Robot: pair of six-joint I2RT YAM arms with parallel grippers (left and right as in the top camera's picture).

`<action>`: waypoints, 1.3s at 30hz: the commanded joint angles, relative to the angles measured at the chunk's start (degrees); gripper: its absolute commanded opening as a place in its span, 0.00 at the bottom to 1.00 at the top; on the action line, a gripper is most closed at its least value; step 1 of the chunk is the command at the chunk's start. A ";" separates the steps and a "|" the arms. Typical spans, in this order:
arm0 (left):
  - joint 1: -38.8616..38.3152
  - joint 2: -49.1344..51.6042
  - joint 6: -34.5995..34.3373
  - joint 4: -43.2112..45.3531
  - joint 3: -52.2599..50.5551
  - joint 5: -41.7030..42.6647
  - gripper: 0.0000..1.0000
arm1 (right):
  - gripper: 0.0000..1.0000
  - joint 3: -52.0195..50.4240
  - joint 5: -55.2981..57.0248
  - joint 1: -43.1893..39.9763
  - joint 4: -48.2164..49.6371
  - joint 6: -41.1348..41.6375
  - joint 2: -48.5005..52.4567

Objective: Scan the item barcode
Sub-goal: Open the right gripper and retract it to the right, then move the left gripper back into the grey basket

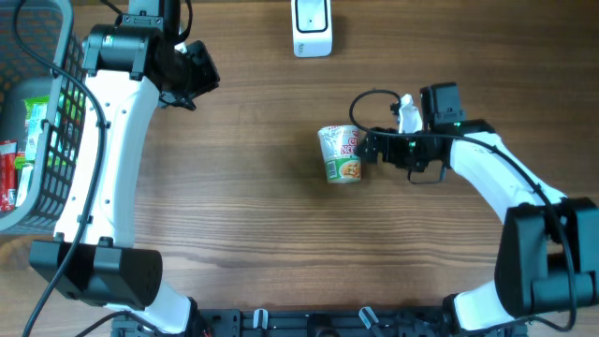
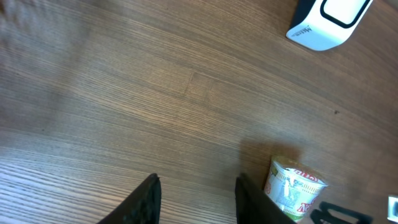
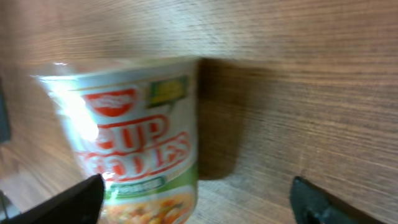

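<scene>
A cup of noodles (image 1: pixel 342 154) with a white, red and green label lies on its side on the wooden table, lid end toward the far edge. My right gripper (image 1: pixel 368 150) is at its right side, open. In the right wrist view the cup (image 3: pixel 134 140) sits between the wide-spread jaws (image 3: pixel 199 200), close to the left finger (image 3: pixel 78 200) and well apart from the right one. No barcode shows. The white scanner (image 1: pixel 312 28) stands at the far edge. My left gripper (image 1: pixel 198 77) hovers far left, open with only table between its fingers (image 2: pixel 196 202); the cup (image 2: pixel 291 190) shows to its right.
A dark wire basket (image 1: pixel 42 140) holding packaged goods sits at the left edge, beside the left arm. The scanner (image 2: pixel 326 22) shows at the top right of the left wrist view. Bare wood lies between the cup and the scanner.
</scene>
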 commanded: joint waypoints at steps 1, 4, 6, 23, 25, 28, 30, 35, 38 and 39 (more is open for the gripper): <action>0.26 0.66 -0.11 -0.04 0.17 -0.79 0.38 | 0.99 5.70 -0.50 0.94 -1.97 -2.97 -4.11; 0.26 0.66 -0.11 0.00 0.17 -0.79 0.38 | 0.99 6.51 -0.50 3.21 -2.47 -3.78 -5.44; 0.26 0.66 -0.11 -0.02 0.17 -0.79 0.38 | 0.99 6.51 0.04 6.08 -2.45 -4.22 -5.84; 0.85 -5.11 0.07 0.24 3.69 -4.79 0.75 | 1.00 9.14 18.91 8.52 -8.31 -2.99 -11.52; 1.88 -6.93 -0.11 1.33 4.76 -5.84 0.94 | 1.00 9.14 19.34 3.69 -9.75 -3.52 -12.68; 6.95 -8.87 -0.85 0.79 7.52 -6.60 0.96 | 1.00 9.01 21.22 -4.50 -11.26 -4.24 -12.57; 11.78 -9.55 -1.66 0.70 8.63 -6.58 0.97 | 1.00 8.90 21.66 -8.46 -11.50 -4.13 -12.46; 23.21 -9.90 -3.52 2.05 8.76 -6.60 0.98 | 1.00 8.90 21.68 -12.20 -11.41 -4.17 -12.17; 30.49 -9.60 -6.67 2.84 8.76 -6.58 0.98 | 1.00 8.87 21.66 -12.44 -11.41 -4.15 -12.17; 32.72 -9.38 -6.86 3.54 8.76 -6.60 0.98 | 1.00 8.90 21.66 -12.39 -11.41 -4.13 -12.17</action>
